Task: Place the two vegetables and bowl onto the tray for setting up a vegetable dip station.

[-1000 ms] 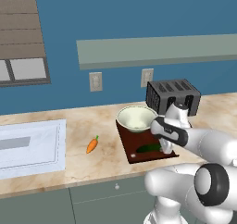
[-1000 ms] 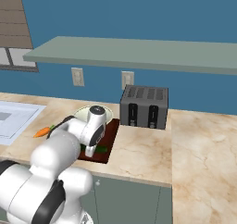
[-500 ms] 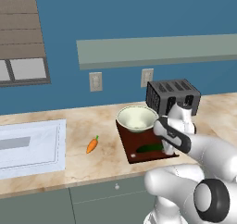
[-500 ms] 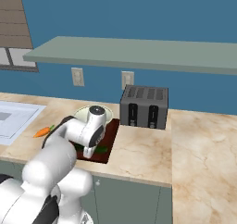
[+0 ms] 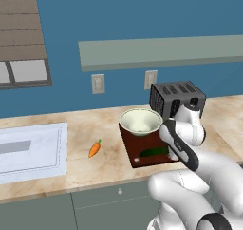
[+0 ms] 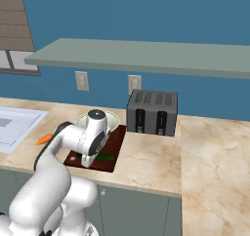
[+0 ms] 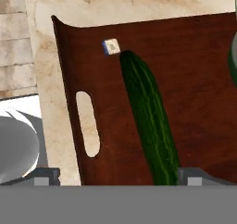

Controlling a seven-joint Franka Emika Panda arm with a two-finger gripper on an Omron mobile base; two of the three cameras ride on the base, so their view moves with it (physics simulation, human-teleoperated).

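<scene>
Arm higher; cucumber [image 7: 150, 123] on tray [image 7: 194, 93]

Flanking base views (shared tray [image 5: 142, 146])

The white arm [image 5: 190, 172] is rising from the 5 o'clock corner of the left base view, bending at a rounded elbow and reaching toward 11 o'clock. In the right base view it is climbing from 7 o'clock, its forearm [image 6: 58, 140] angling toward 1 o'clock. The wrist [image 6: 93, 135] is pointing the hand steeply downward. The gripper [image 7: 118, 174] is standing with jaws spread wide, its two dark fingertips [image 7: 46, 176] showing at 7 and 5 o'clock of the hand view, gripping nothing.
</scene>
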